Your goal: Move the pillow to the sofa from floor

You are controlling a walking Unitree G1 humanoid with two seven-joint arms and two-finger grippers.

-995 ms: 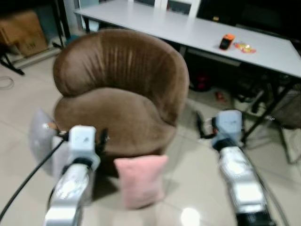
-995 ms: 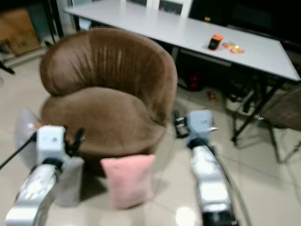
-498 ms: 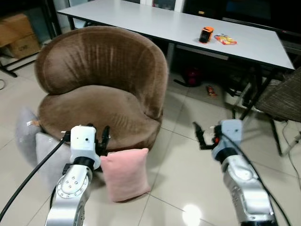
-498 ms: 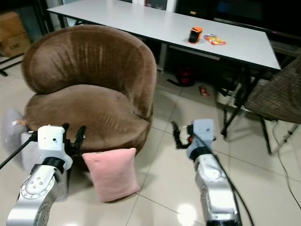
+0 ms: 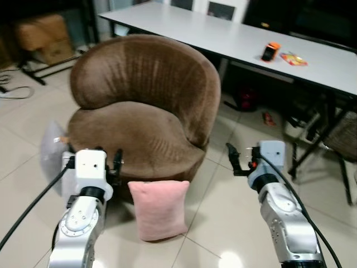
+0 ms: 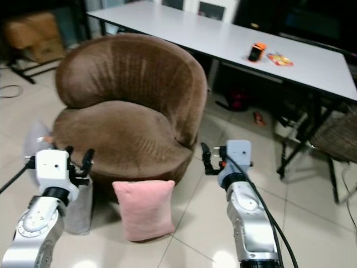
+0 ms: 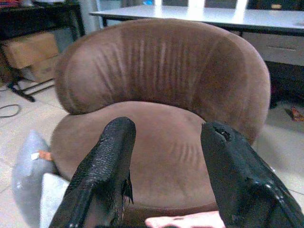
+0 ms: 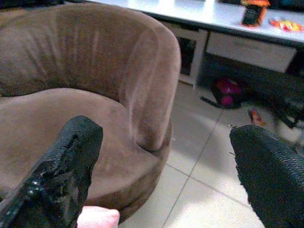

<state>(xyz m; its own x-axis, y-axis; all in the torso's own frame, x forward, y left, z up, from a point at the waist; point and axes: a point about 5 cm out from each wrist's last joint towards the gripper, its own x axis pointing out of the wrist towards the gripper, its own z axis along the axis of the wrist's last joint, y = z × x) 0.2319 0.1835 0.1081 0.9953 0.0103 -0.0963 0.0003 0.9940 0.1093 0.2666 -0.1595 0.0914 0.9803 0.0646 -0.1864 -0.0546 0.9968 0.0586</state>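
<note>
1. While the pink pillow (image 5: 160,207) stands upright on the tiled floor (image 5: 223,223), leaning against the front base of the brown sofa (image 5: 142,106), neither gripper touches it, so the step in hand looks like the approach before the grasp.
2. Left gripper (image 5: 116,161) hovers just in front of the sofa's seat edge, above and beside the pillow's upper corner, its fingers spread apart with nothing between them.
3. Right gripper (image 5: 232,160) hangs off the sofa's side, well apart from the pillow, fingers opened wide and empty.
4. Next, I judge, the arms must drop lower and close in on the pillow from both flanks, then lift it over the seat front onto the cushion.
5. Head views take in the long white table (image 5: 234,39) behind the sofa with an orange object (image 5: 270,51) on it, and grey pillows (image 5: 56,162) at the sofa's other side.
6. Wrist views give only a strip of the pillow's top edge (image 7: 185,221) below the seat.
</note>
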